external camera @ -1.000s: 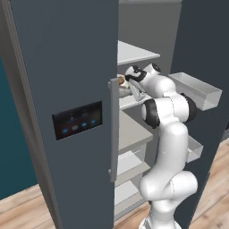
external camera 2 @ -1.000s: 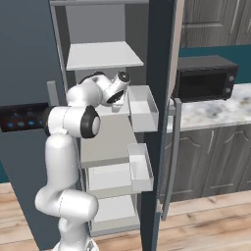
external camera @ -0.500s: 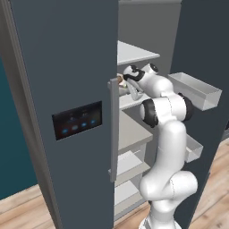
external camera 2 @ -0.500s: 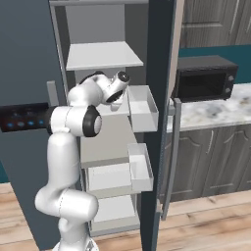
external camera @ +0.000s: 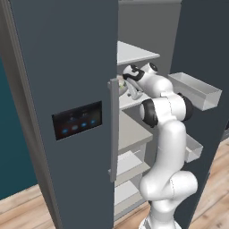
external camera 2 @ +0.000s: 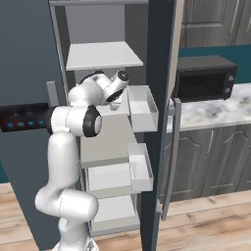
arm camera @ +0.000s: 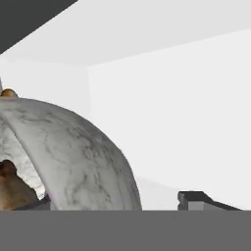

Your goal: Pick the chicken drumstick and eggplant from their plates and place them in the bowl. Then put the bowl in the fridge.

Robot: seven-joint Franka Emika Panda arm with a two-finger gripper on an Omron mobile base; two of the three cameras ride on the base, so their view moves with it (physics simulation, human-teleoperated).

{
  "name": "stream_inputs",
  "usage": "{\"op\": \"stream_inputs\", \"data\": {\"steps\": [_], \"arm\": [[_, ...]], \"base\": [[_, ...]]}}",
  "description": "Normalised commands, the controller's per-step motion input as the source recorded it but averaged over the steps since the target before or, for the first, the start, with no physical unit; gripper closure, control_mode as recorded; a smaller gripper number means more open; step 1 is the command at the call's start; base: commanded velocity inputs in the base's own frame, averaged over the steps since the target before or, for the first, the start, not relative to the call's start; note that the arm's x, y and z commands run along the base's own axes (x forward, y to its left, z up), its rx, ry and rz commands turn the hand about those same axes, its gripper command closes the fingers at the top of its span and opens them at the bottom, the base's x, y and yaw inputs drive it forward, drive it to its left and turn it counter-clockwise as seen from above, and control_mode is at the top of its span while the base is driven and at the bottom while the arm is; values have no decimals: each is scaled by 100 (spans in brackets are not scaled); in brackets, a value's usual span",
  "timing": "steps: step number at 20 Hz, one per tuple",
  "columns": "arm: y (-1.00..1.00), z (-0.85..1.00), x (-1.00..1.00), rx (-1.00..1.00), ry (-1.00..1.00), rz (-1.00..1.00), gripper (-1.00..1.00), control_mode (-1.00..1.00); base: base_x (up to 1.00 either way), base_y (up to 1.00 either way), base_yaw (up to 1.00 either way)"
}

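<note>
1. You have the arm reaching into the open fridge (external camera: pixel 67 67); the gripper (external camera: pixel 127 87) sits at the level of a middle white shelf (external camera 2: pixel 105 110), just behind the edge of the closed left door.
2. Your hand view shows the two finger tips (arm camera: pixel 196 198) spread wide apart, one at each side of the lower frame. The jaws stand open and clamp nothing.
3. The bowl (arm camera: pixel 73 157) fills the left side of that view, directly in front of the gripper and very close, its marbled grey-white wall between the tips.
4. You can see the chicken drumstick (arm camera: pixel 12 188) inside the bowl, golden-brown, at the near left tip.
5. You cannot make out the eggplant.
6. Beyond the gripper and bowl lie the fridge's white inner walls.
</note>
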Motion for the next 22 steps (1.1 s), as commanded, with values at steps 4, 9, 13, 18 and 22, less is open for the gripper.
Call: {"op": "stream_inputs", "data": {"steps": [4,9,13,18,22], "arm": [[2,0,-7,4,-3,0,-100,-100],[7,9,-10,9,-6,0,-100,-100],[1,7,-29,10,-11,0,-100,-100],[0,14,-30,3,-11,0,-100,-100],[2,38,-26,-1,-4,0,-100,-100]], "base": [[0,0,0],[0,0,0],[0,0,0],[0,0,0],[0,0,0]]}}
